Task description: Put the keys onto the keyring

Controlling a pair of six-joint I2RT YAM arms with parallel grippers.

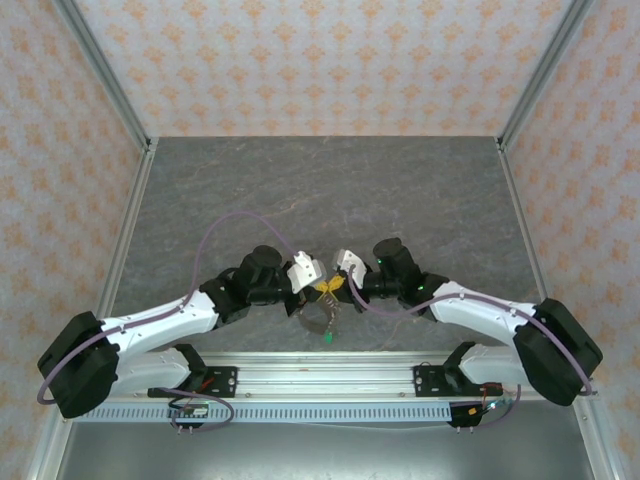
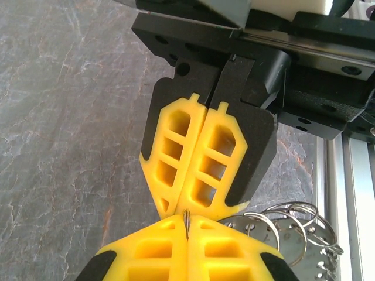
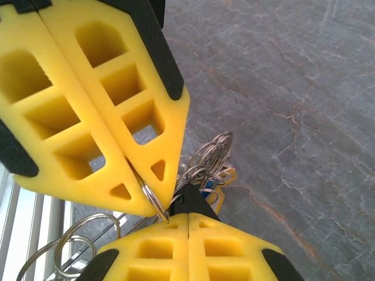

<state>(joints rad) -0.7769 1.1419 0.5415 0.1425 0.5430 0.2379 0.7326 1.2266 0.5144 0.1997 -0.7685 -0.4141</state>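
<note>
The left gripper with yellow ribbed fingers and the matching right gripper meet tip to tip over the near centre of the grey stone-pattern tabletop, just behind the aluminium base rail. One wire loop of the grey round keyring with thin metal links sits between the left fingertips, touching the right tips. The remaining loops lie toward the rail. The small coloured-head keys cluster beneath the meeting point.
</note>
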